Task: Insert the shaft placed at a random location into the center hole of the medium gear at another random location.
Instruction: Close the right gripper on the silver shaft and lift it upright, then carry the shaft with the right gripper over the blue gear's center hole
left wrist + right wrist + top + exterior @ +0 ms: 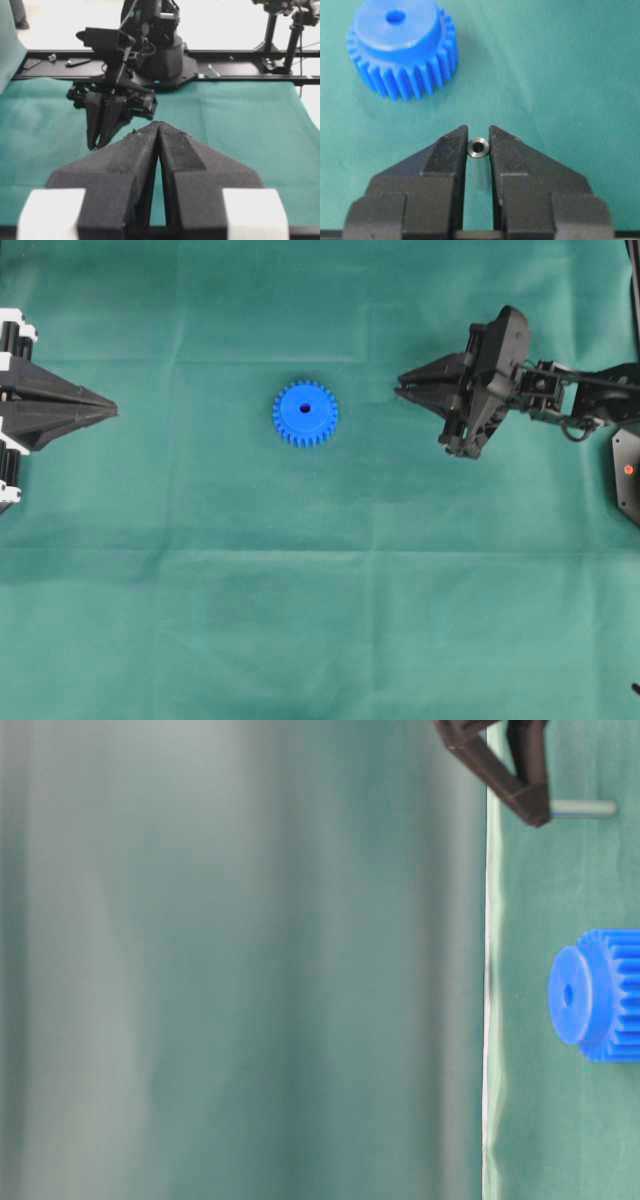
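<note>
Overhead view: the medium gear [305,413] lies flat on the green cloth [320,620], near the middle and a little toward the far edge, its center hole [305,408] a dark dot in the hub. Well apart on the right, the right gripper [402,391] points at it with its fingers drawn together; the shaft cannot be made out from here. At the left edge the left gripper [112,411] rests with its tips meeting in a point.

Table-level view, turned on its side, shows what the overhead hides: the shaft [583,809], a pale pin, sticks out from the dark fingertips [530,808] toward the cloth, clear of the gear [600,995].

Left wrist view: the left gripper [159,125] has its jaws pressed together on nothing, and the right arm [115,107] hangs over the cloth beyond.

Right wrist view: the right gripper [478,132] clamps the shaft [478,149] between its two pads, the pin's hollow end showing. The gear [400,47] sits ahead to the left, hole [396,18] open.
</note>
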You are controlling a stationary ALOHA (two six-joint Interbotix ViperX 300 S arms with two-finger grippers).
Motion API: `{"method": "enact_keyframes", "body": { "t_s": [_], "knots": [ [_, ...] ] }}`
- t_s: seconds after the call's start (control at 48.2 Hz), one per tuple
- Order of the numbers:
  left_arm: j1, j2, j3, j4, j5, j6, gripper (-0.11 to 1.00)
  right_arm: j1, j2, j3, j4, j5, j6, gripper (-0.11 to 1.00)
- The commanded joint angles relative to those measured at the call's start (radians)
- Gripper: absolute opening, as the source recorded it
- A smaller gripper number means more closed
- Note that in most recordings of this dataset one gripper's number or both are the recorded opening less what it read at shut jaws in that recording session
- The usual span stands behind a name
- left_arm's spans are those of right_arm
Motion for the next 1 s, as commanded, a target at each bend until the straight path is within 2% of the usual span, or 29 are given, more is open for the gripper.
{"method": "enact_keyframes", "body": {
  "t_s": [0.0, 0.104, 0.249, 0.685, 0.975],
  "knots": [
    [0.0, 0.008, -0.017, 0.003, -0.005, 0.0, 0.0, -0.003, -0.081, -0.023, -0.002, 0.055, -0.008, 0.13],
    [0.0, 0.008, -0.015, 0.003, -0.005, 0.0, 0.0, -0.003, -0.152, -0.04, -0.003, 0.153, -0.012, 0.13],
    [-0.002, 0.008, -0.017, 0.003, -0.002, -0.002, 0.0, -0.003, -0.186, -0.061, -0.003, 0.218, -0.014, 0.13],
    [-0.002, 0.008, -0.017, 0.003, 0.0, -0.005, 0.0, 0.008, -0.163, -0.091, -0.003, 0.224, -0.014, 0.13],
    [0.0, 0.008, -0.017, 0.003, -0.002, -0.005, 0.0, 0.058, -0.071, -0.209, -0.003, 0.229, -0.008, 0.13]
  ]
}}
